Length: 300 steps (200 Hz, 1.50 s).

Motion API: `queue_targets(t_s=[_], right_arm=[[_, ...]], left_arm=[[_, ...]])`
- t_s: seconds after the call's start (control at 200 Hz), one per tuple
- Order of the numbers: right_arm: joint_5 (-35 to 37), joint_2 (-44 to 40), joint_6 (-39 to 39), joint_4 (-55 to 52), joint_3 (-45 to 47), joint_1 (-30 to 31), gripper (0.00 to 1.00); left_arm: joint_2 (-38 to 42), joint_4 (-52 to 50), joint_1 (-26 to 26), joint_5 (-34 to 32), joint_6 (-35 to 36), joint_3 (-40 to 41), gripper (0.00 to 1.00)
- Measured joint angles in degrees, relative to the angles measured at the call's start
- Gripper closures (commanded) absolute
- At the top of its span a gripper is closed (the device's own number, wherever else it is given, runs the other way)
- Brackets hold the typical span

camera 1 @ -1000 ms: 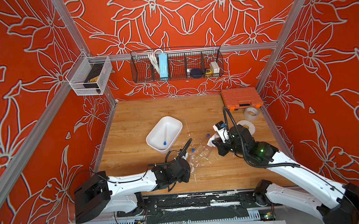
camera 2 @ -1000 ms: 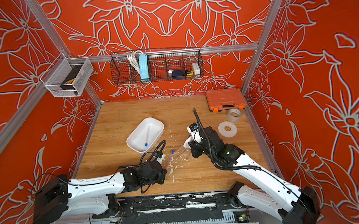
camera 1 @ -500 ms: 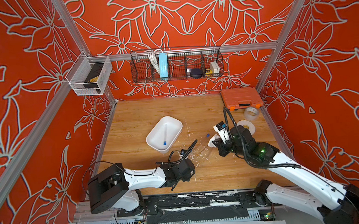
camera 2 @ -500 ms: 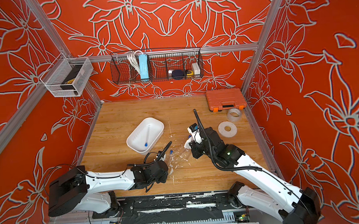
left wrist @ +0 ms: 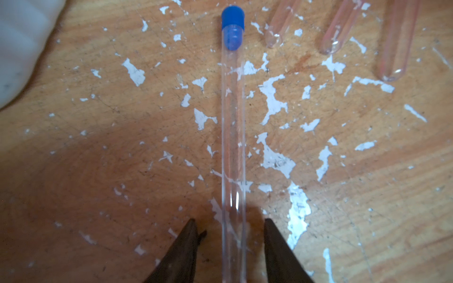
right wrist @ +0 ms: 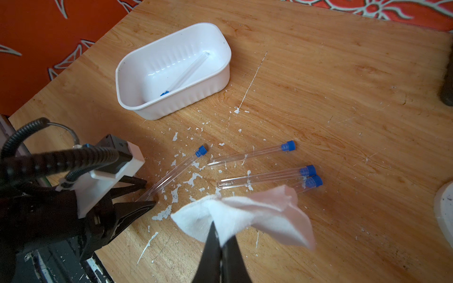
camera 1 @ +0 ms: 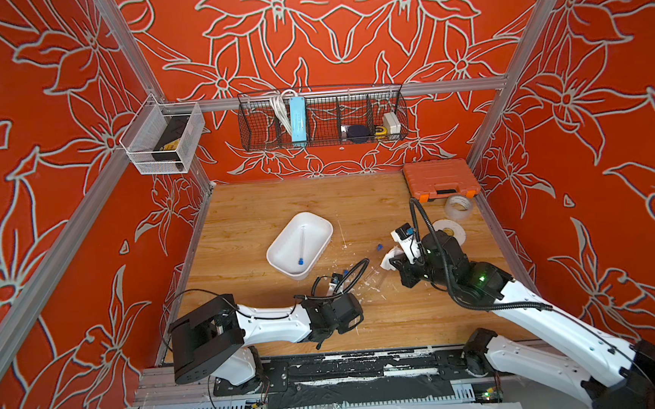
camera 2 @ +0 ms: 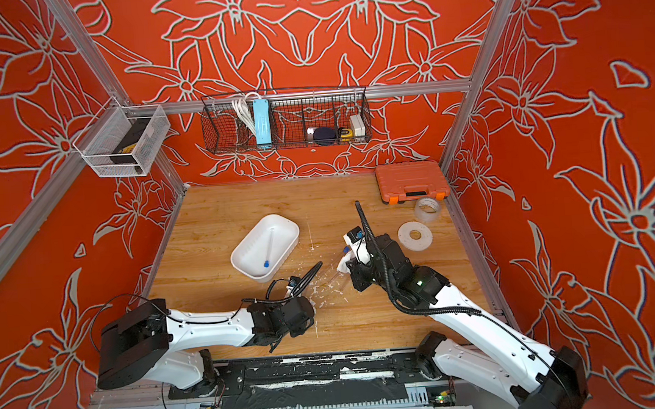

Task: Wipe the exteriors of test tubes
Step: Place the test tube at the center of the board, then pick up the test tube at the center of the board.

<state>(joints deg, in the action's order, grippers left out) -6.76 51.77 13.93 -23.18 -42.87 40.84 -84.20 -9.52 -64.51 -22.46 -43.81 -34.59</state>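
**A:** Left to right, pls. Where's the tube?

**B:** White tray (camera 1: 321, 229) sits left of centre on the worktop (camera 1: 357, 203), w/ one capped tube (right wrist: 186, 73) inside. Next is the left gripper (left wrist: 231, 224), low near the front edge. Its jaws are spread astride a test tube (left wrist: 232, 122) lying flat, w/ a gap each side and no contact visible.

**A:** Axis?

**B:** Straight out from that gripper, blue cap (left wrist: 232, 17) at the far end near the tray. L arm is clearly nearer.

**A:** And right of it?

**B:** Three more tubes (right wrist: 264, 177) lie flat around mid-worktop. Then the right gripper (right wrist: 220, 237), pressed together on the white tissue (right wrist: 257, 215).

**A:** Hidden bits?

**B:** The tube's closed end runs out of the L wrist view. The tissue covers part of the rightmost tube. The clear tubes barely show in both top views.
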Motion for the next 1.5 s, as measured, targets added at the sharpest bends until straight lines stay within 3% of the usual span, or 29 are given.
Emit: queue_targets(t_s=[0.19, 0.47, 0.656, 0.801, 1.076, 1.356, 1.501], right_arm=[[0.39, -0.44, -0.11, -0.04, 0.11, -0.09, 1.00], [-0.02, -0.44, -0.20, -0.11, 0.31, -0.09, 1.00], [-3.96, -0.61, -0.61, 0.52, 1.86, -0.09, 1.00], [-8.15, -2.51, -0.81, 1.77, 5.25, -0.09, 1.00], [-15.52, -8.02, 0.90, 7.15, 10.64, 1.40, 1.00], [-15.21, -2.47, 1.51, 11.80, 10.78, 10.97, 1.00], [-14.14, 0.57, 1.40, 12.57, 10.64, 12.83, 1.00]], left_arm=[[-0.04, 0.04, -0.02, -1.40, -0.52, 0.68, 0.82], [0.17, 4.04, -0.28, 0.35, -0.24, 1.27, 0.88], [4.48, 0.70, -0.39, 5.97, 0.66, 1.14, 0.89], [13.79, -0.24, 1.01, 10.16, 1.81, 0.61, 0.89], [28.44, 7.13, 6.93, 21.03, 2.03, 1.49, 0.89], [30.58, 14.19, 8.28, 29.55, 0.31, 4.39, 0.89], [30.58, 15.50, 8.28, 31.41, -0.09, 4.55, 0.89]])
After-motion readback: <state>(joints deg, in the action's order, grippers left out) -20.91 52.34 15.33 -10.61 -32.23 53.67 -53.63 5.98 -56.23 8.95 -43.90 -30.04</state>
